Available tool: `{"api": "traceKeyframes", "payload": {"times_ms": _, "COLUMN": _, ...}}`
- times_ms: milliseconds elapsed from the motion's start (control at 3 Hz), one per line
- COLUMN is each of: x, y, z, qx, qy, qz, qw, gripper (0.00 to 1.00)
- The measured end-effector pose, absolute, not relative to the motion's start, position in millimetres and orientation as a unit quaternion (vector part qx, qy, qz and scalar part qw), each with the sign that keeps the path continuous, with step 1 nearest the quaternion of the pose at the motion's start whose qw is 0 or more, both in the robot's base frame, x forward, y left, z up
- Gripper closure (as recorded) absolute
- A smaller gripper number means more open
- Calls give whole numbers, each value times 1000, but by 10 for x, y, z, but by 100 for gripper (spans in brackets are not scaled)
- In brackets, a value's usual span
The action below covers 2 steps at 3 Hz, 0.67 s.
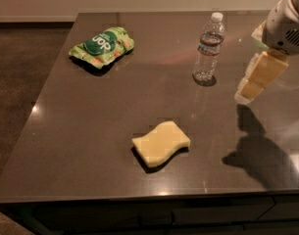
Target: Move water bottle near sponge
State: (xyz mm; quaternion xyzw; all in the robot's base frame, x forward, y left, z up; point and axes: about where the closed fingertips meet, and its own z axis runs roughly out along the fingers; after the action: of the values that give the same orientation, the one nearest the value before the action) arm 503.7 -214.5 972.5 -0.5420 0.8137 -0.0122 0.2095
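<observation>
The end effector (pixel 248 92) hangs over the right side of the worktop (pixel 80 131). It is empty, to the right of the water bottle (pixel 208 48) and not touching it. It is fully open. From the left: a green snack bag (pixel 102 45) lies by the far left corner, out of the way. The pale yellow sponge (pixel 161 143) lies flat near the front edge. The water bottle stands upright toward the back, well apart from the sponge. Bare surface between them likely allows a straight carry.
</observation>
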Motion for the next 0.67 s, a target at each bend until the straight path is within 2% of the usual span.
{"api": "traceKeyframes", "payload": {"times_ms": 667, "x": 5642, "y": -2202, "z": 9653, "qx": -476, "qy": 843, "qz": 12, "qw": 250, "gripper": 0}}
